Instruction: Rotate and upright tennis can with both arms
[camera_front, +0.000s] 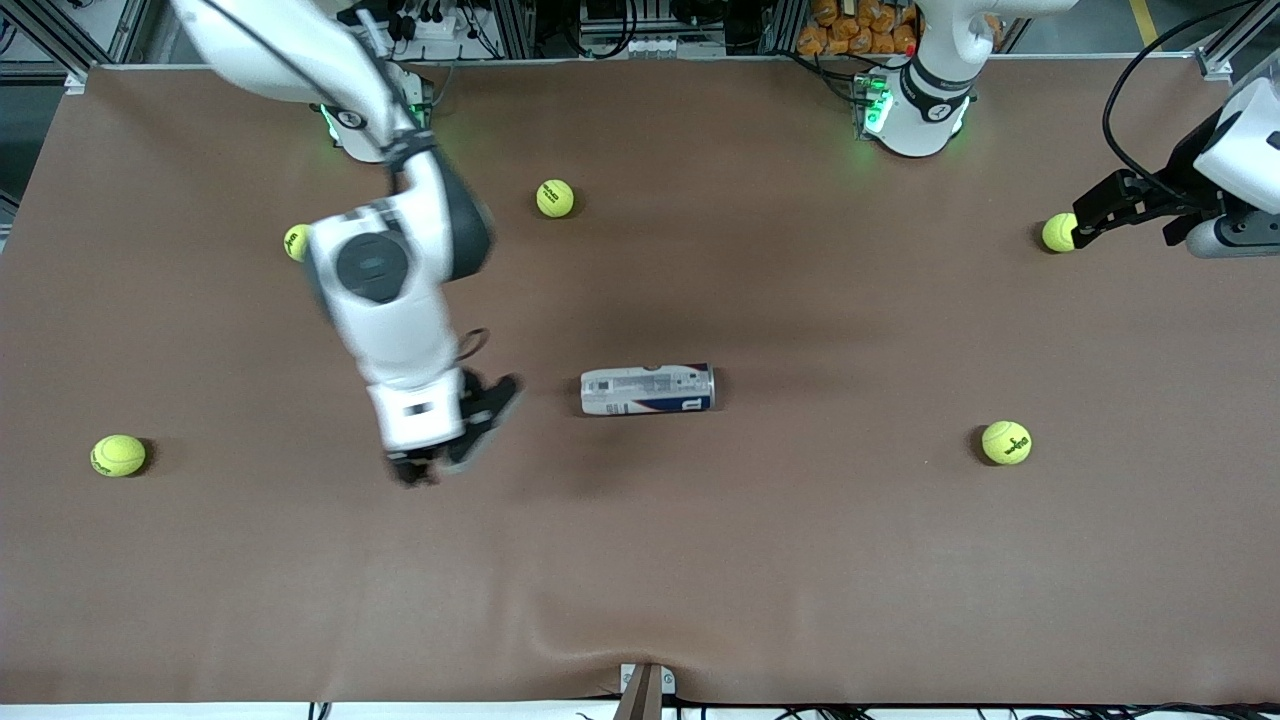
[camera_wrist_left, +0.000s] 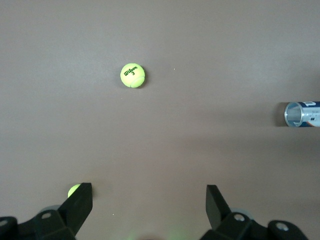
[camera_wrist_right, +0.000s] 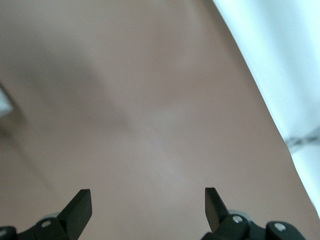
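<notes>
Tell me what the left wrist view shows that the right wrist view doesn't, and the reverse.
Only the left wrist view shows the open metallic end of the tennis can lying on its side, a tennis ball marked Wilson 3, and a second tennis ball peeking beside one of the left gripper fingers. Only the right wrist view shows a white surface along one edge. Both show the brown table and an open, empty pair of black fingers; the right gripper has only bare table before it.

A brown mat (camera_front: 700, 560) covers the table edge to edge, rippled at the near edge's middle. Aluminium framing (camera_front: 1225, 45) stands at the far corners. Cabling and equipment (camera_front: 640, 30) line the far edge. Lighting is even.
</notes>
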